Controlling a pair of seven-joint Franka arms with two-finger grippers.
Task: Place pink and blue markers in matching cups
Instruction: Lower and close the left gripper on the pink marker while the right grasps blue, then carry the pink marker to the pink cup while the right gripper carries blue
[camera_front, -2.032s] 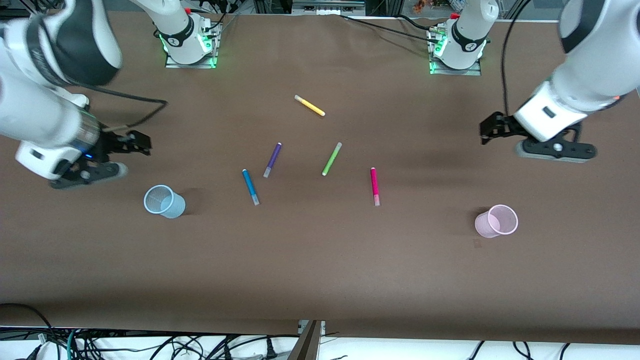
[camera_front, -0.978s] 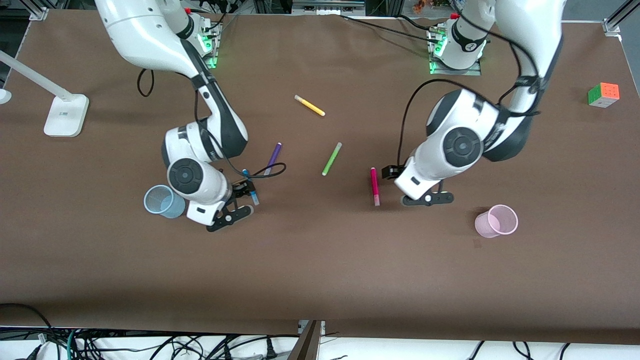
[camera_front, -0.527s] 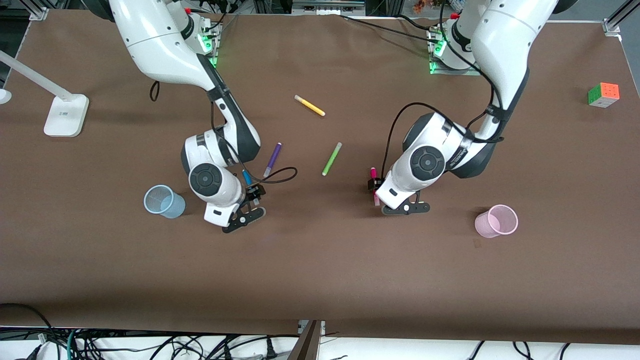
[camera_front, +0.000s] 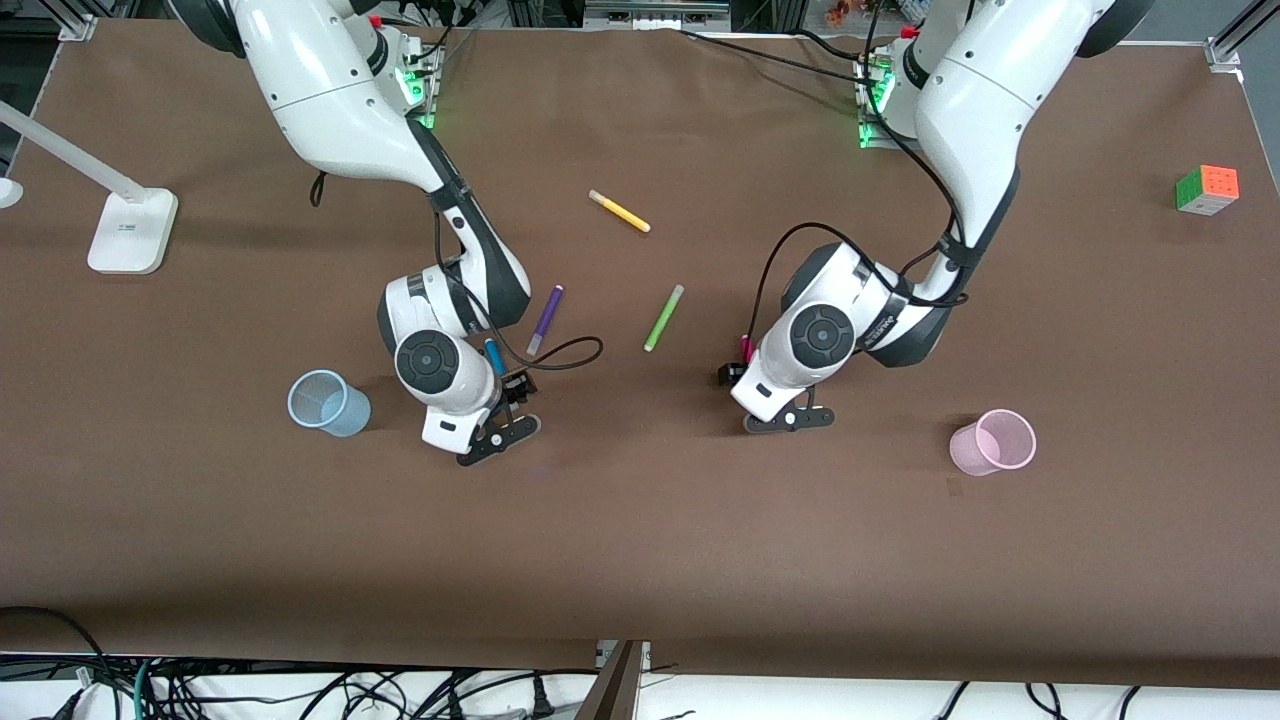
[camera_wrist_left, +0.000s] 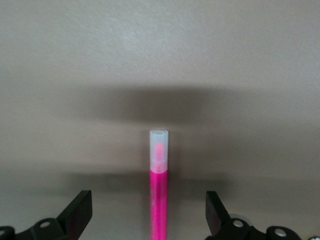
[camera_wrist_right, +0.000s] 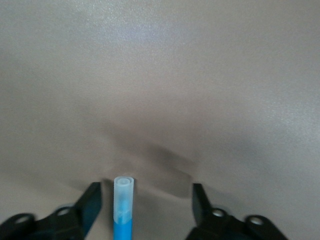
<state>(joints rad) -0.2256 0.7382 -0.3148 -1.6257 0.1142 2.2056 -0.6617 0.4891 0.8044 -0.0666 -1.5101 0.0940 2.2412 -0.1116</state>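
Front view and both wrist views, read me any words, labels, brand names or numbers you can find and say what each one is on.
None can be read.
Right arm's white wrist housing: small dark mark, too small to read.
White lamp base: faint mark, too small to read.
Pink marker and blue marker: no print shows.

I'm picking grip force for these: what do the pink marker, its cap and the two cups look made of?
The pink marker looks like smooth, slightly glossy hard plastic. Its cap seems frosted translucent plastic: the pink tip shows through. The light blue cup and the light pink cup look like thin translucent plastic, the brown table tinting through; probably flexible, though that is a guess.
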